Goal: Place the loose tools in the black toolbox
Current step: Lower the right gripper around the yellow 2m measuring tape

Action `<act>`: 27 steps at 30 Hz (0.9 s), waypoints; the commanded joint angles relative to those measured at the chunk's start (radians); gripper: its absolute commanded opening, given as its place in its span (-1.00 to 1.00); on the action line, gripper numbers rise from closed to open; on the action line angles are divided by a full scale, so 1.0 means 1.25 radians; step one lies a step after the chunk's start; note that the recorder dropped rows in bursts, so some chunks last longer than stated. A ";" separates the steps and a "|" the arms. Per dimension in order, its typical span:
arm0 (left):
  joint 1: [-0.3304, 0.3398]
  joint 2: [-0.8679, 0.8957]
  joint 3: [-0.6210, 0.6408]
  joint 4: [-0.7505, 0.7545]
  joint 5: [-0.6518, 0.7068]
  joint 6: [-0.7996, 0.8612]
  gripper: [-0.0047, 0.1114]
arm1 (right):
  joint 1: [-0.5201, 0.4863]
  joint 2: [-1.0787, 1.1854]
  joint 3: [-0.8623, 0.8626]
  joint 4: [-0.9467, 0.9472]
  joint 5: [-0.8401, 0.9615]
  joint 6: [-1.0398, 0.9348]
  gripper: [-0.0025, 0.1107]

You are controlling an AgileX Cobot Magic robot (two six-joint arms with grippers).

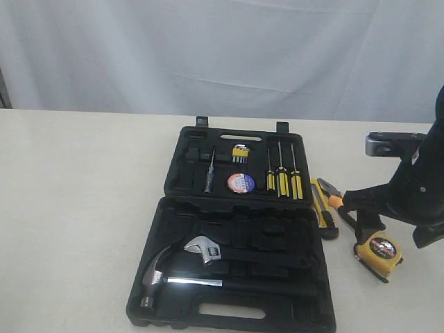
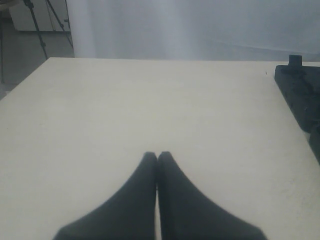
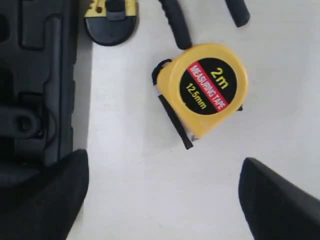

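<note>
The black toolbox point(image 1: 229, 277) lies open in the middle of the table, and the black tape roll point(image 1: 241, 182) sits in its far half. Right of it on the table lie the yellow-black utility knife point(image 1: 322, 208), the orange-handled pliers point(image 1: 333, 198) and the yellow tape measure point(image 1: 378, 250). My right gripper point(image 1: 362, 211) partly hides the pliers handles in the exterior view. In the right wrist view it point(image 3: 162, 195) is open over bare table, with the tape measure point(image 3: 207, 90) just ahead of its fingertips. My left gripper point(image 2: 157, 156) is shut and empty, left of the toolbox point(image 2: 300, 95).
A steel hammer point(image 1: 159, 274) and wrench point(image 1: 203, 248) lie in the toolbox's near half. Three yellow-black screwdrivers point(image 1: 281, 182) fill slots in the far half. A white curtain hangs behind the table. The knife's end point(image 3: 110, 20) and pliers handles point(image 3: 175, 22) lie beyond the tape measure.
</note>
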 commanded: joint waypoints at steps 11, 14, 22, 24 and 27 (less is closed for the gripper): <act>-0.004 -0.001 0.002 0.000 -0.004 -0.005 -0.92 | -0.043 0.101 0.000 -0.011 -0.085 0.027 0.41; -0.004 -0.001 0.002 0.000 -0.004 -0.005 -0.92 | -0.043 0.120 0.000 0.000 -0.112 0.019 0.41; -0.004 -0.001 0.002 0.000 -0.004 -0.005 -0.92 | -0.043 0.175 -0.047 -0.004 -0.107 0.016 0.41; -0.004 -0.001 0.002 0.000 -0.004 -0.005 -0.92 | -0.043 0.181 -0.059 -0.004 -0.105 0.016 0.41; -0.004 -0.001 0.002 0.000 -0.004 -0.005 -0.92 | -0.043 0.187 -0.069 -0.004 -0.107 0.008 0.41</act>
